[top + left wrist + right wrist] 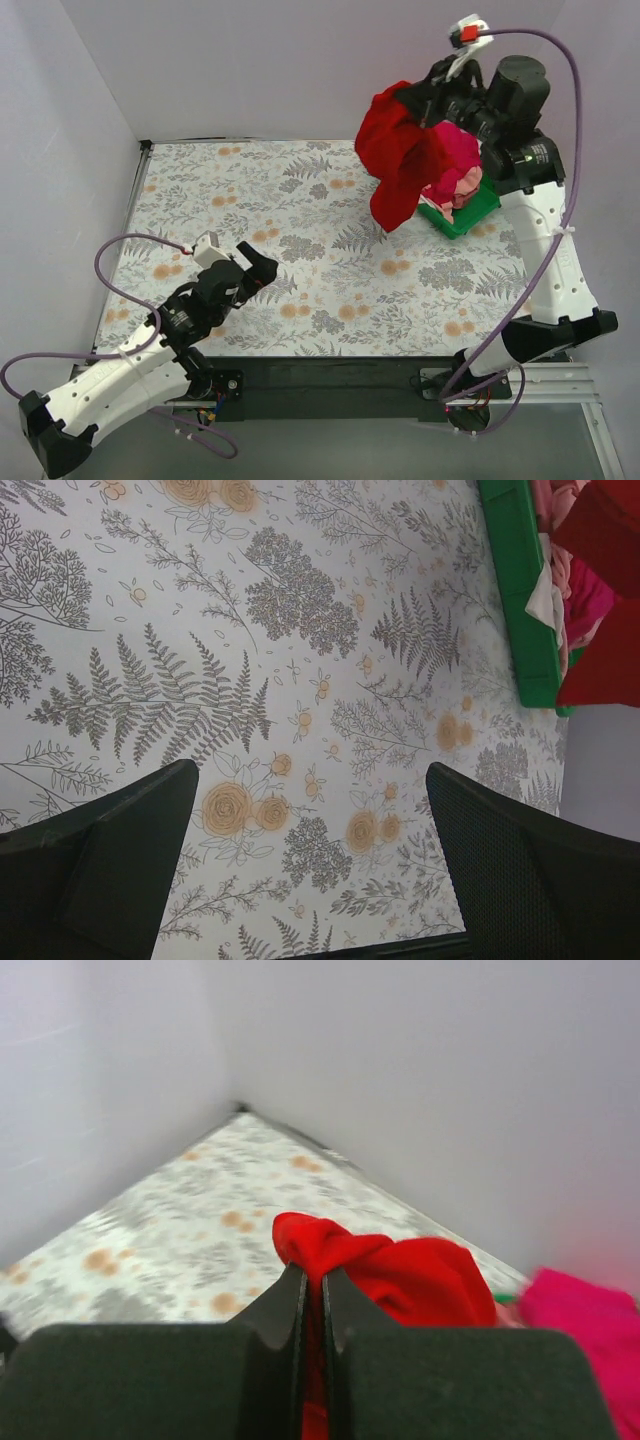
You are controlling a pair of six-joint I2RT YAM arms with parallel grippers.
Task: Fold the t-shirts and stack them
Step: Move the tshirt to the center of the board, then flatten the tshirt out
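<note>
My right gripper (418,103) is shut on the bright red t-shirt (398,155) and holds it lifted above the back right of the table. The shirt hangs down in a bunch. In the right wrist view the red cloth (400,1265) is pinched between the closed fingers (280,1310). A magenta shirt (455,150) and light pink cloth (457,187) lie piled in the green tray (462,214). My left gripper (262,270) is open and empty, low over the table's front left. The left wrist view shows its fingers (120,830) wide apart over bare cloth.
The table carries a floral patterned cover (320,250). White walls close in the left, back and right. The green tray's rim (515,590) with shirts in it shows at the upper right of the left wrist view.
</note>
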